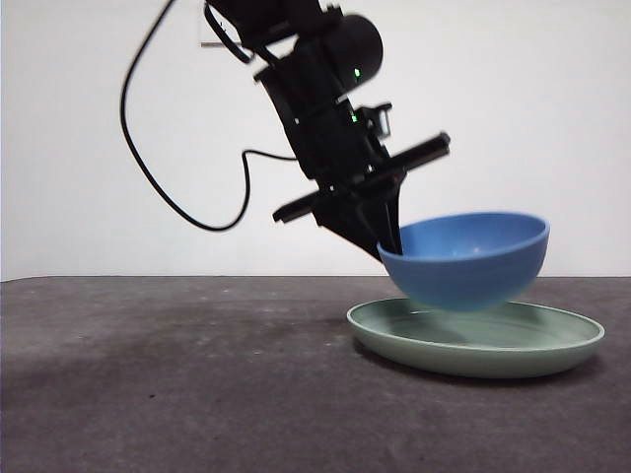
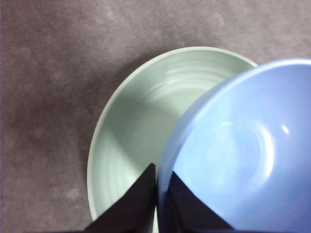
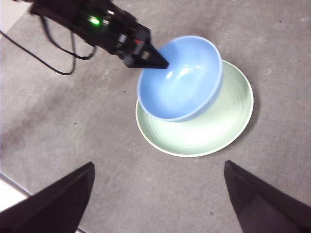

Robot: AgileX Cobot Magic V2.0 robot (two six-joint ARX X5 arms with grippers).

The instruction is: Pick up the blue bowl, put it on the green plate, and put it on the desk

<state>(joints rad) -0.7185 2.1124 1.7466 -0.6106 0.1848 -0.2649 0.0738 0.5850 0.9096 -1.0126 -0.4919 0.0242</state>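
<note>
The left gripper [image 1: 387,239] pinches the blue bowl's [image 1: 465,261] rim – bowl empty (slightly tilted), low over the green plate [image 1: 476,344] on the desk [image 1: 177,384]. The right gripper [image 3: 158,194] waits, jaws apart.

front view looks level across the desk [image 1: 148,394]; left wrist close overhead, right wrist higher, sharing it.

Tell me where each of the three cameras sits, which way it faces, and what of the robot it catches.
Front view: low, level across the desk; left gripper holds the blue bowl over the green plate.
Left wrist view: looks down past its own jaws clamping the bowl's rim.
Right wrist view: high above, looking down; right gripper open, its jaws apart at the bottom edge, left arm visible.
Shared: bowl and plate in all.
</note>
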